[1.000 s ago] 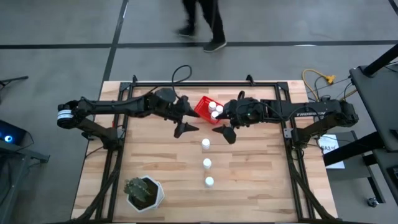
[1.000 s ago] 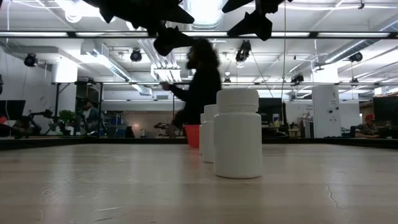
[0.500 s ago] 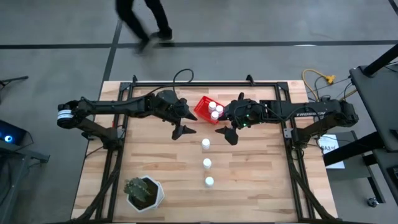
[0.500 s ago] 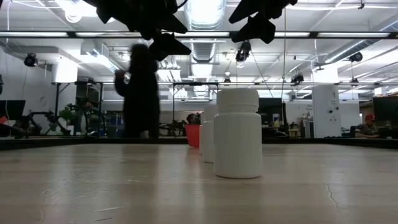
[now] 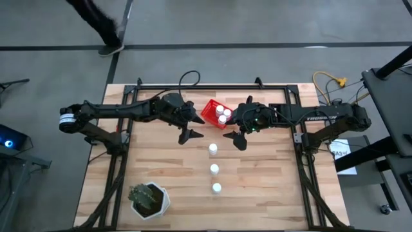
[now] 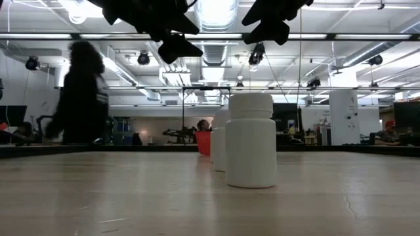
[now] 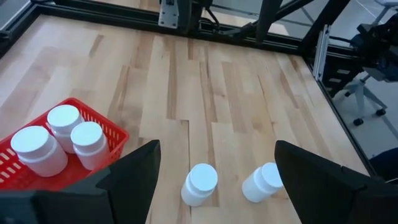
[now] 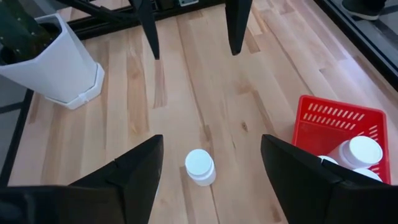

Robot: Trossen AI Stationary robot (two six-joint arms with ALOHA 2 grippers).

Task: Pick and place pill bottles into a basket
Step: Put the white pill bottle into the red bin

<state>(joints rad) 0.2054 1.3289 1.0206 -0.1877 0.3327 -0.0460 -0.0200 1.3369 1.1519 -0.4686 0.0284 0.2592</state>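
Three white pill bottles [image 5: 215, 169] stand upright on their bases in a row down the middle of the wooden table, and the low view shows them lined up one behind another [image 6: 250, 141]. Three more [image 7: 59, 138] stand inside the red basket [image 5: 210, 109] near the far edge. My left gripper [image 5: 192, 120] hangs open in the air left of the basket. My right gripper [image 5: 231, 126] hangs open just right of it. Both are well above the table [image 6: 172, 33] [image 6: 268, 23], with nothing between their fingers [image 7: 214, 158] [image 8: 211, 149].
A white hexagonal pot with a cactus [image 5: 149, 199] stands at the near left corner. A black frame rail [image 5: 212, 86] runs along the far edge. Bare wood lies left and right of the bottle row. A person [image 6: 80, 92] walks beyond the far edge.
My right gripper has rolled a little at the wrist while staying in place. The person beyond the far edge has walked toward the left. The bottles and basket have not moved.
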